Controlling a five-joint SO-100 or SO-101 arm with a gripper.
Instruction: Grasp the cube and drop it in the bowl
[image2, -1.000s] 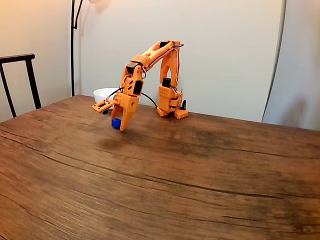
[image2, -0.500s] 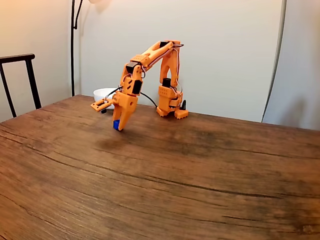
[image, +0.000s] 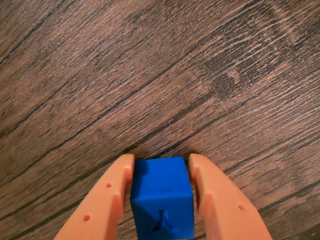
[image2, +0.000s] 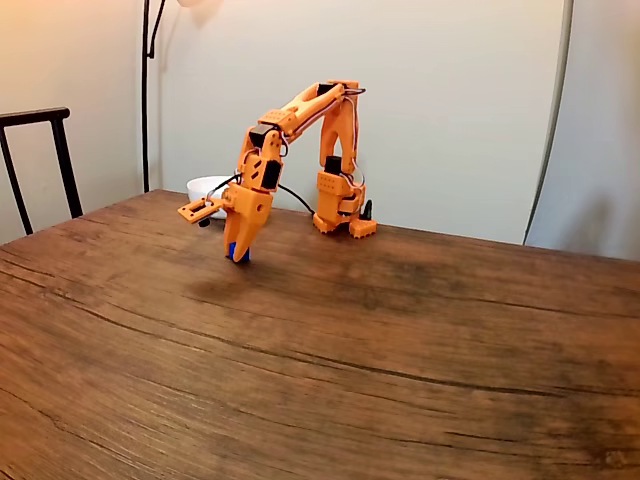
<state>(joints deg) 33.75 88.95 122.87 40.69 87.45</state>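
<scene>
Cube (image: 163, 197) sits square, no long axis, clamped between the jaws on the bench (image: 165, 75). Fixed view adds the bowl (image2: 205, 187) behind the arm.

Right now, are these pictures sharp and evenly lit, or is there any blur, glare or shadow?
In the wrist view the wood grain of the table is sharp, the cube between the gripper fingers is evenly lit, and a dark shadow sits just beyond them. In the fixed view the light is soft and warm, the arm casts a faint shadow on the table, and the bowl looks pale without glare.
</scene>
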